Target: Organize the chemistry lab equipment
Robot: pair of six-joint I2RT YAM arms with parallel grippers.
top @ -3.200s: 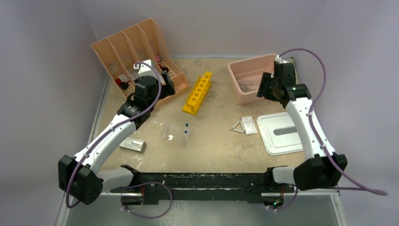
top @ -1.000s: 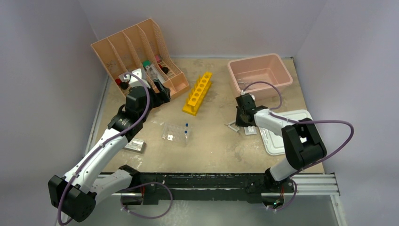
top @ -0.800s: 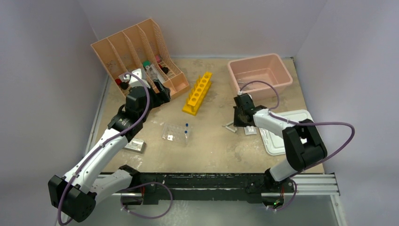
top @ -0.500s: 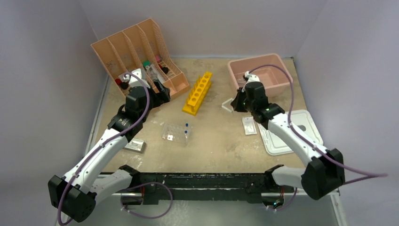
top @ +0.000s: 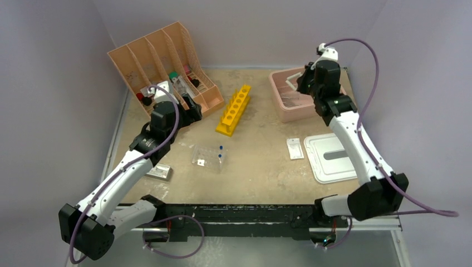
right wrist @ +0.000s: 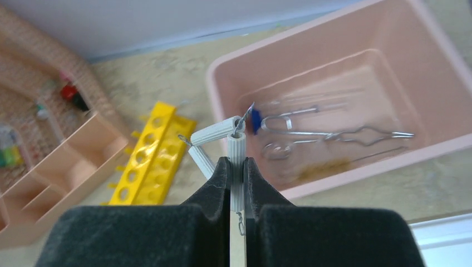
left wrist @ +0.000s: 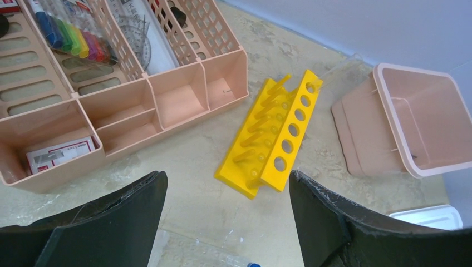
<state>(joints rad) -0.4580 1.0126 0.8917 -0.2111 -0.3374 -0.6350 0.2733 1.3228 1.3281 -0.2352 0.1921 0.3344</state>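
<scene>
Right claw [right wrist: 236,162], pinching one leg of the wire triangle [right wrist: 218,133], raised before the pink tub [right wrist: 439,78]; metal tongs [right wrist: 339,133] lie inside, beyond its tips. Left claw [left wrist: 228,189], spread and empty, above the surface [left wrist: 189,167]; yellow rack [left wrist: 278,139] ahead.

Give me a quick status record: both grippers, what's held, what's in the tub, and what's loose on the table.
left gripper: open, empty, near peach organizer
right gripper: fingers shut on wire triangle, raised over pink tub
in tub: metal tongs
loose on table: white packet, silver blister sheet, clear item with blue caps
white lid: off, flat on table right of packet
</scene>
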